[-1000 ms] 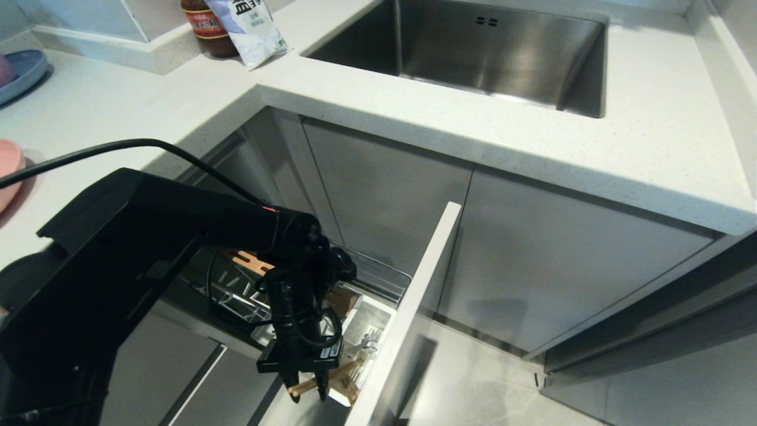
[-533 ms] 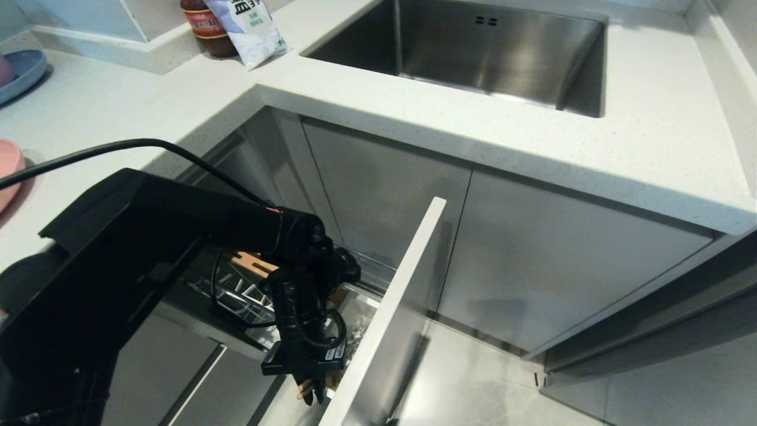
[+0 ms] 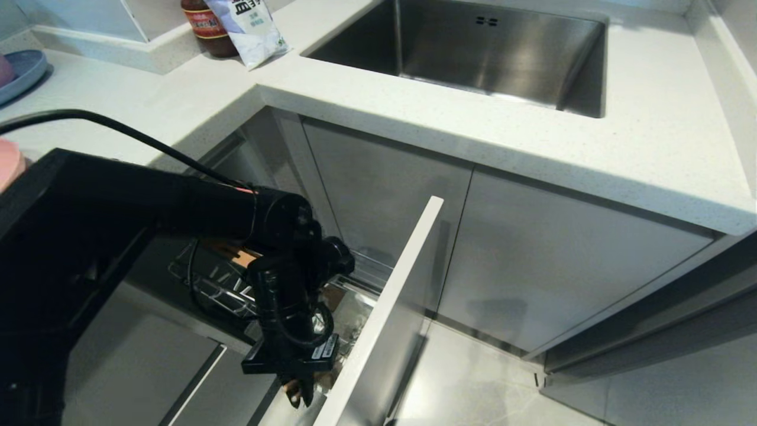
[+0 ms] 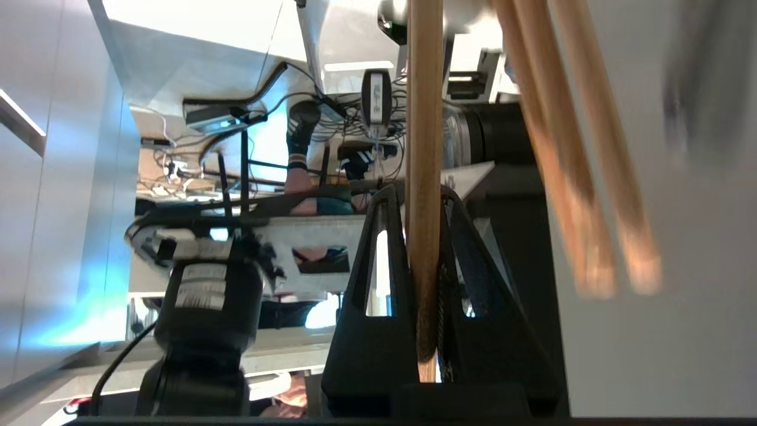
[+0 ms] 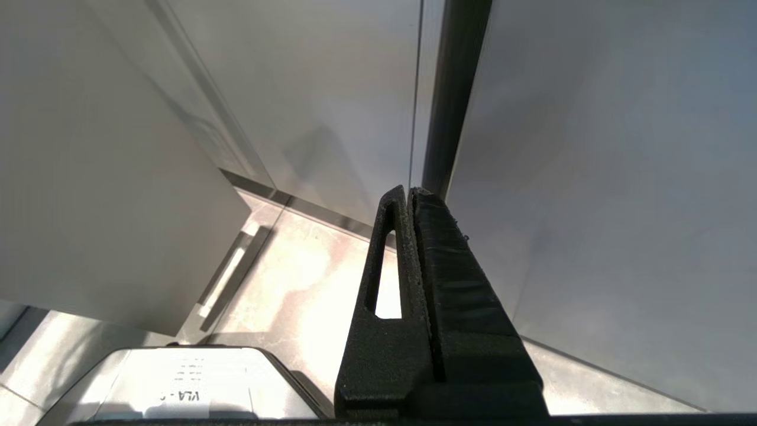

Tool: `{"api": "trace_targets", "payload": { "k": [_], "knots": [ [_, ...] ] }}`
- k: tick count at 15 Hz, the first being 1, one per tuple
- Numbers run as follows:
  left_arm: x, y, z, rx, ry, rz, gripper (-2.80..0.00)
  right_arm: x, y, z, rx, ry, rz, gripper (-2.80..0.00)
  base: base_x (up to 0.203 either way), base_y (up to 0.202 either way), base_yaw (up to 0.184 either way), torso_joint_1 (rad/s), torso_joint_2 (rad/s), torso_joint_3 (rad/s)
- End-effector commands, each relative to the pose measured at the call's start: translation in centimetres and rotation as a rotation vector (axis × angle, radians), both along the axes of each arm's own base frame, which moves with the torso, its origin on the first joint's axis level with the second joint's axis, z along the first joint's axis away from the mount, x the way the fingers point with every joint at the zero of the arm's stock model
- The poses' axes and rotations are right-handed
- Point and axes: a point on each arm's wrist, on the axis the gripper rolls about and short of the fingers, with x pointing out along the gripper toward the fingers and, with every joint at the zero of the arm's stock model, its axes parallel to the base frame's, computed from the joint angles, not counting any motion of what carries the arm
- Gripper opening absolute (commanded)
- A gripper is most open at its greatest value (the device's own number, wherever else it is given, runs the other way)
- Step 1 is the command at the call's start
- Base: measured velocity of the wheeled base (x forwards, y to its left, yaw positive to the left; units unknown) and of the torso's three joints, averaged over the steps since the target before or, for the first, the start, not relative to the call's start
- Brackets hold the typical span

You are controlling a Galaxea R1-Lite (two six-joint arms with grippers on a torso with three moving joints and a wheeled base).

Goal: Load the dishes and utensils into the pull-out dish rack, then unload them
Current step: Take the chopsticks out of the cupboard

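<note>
**Left gripper clamped on one chopstick at the cutlery box**

In the lower centre of the head view the left gripper (image 3: 297, 395) points down into the pull-out chrome wire dish rack (image 3: 207, 284), just beside its tall flat white front panel (image 3: 384, 313). Its wrist view shows the jaws clenched on a thin light wooden chopstick (image 4: 424, 177). The stick's long axis runs straight out along the fingers, so any lift should go along that line. Three more wooden sticks (image 4: 579, 177) lie close by on the frame's right, leaning against a white wall, probably the cutlery box; they are outside the grip. Only one stick seems caught, so its partner may stay behind.

The right gripper (image 5: 409, 195) hangs by the grey cabinet doors (image 5: 591, 177), pressed shut on nothing. It is well apart from the rack, so the left arm is nearer.
</note>
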Motion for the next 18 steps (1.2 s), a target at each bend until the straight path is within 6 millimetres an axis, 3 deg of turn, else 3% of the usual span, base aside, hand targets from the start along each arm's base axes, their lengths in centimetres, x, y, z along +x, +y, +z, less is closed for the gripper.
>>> {"api": "trace_targets", "payload": {
  "k": [1, 13, 18],
  "knots": [
    [-1.4, 0.5, 2.6, -0.032, -0.048, -0.01, -2.8, 0.0, 0.0, 0.0, 0.0, -0.002, 0.0, -2.8, 0.0, 0.0, 0.0, 0.0, 0.0, 0.0],
    [-7.9, 2.6, 10.3, -0.101, -0.128, -0.086, -2.8, 0.0, 0.0, 0.0, 0.0, -0.002, 0.0, -2.8, 0.0, 0.0, 0.0, 0.0, 0.0, 0.0],
    [-12.6, 5.2, 15.1, -0.202, -0.293, -0.125, -2.8, 0.0, 0.0, 0.0, -0.001, -0.001, 0.0, -2.8, 0.0, 0.0, 0.0, 0.0, 0.0, 0.0]
  ]
}}
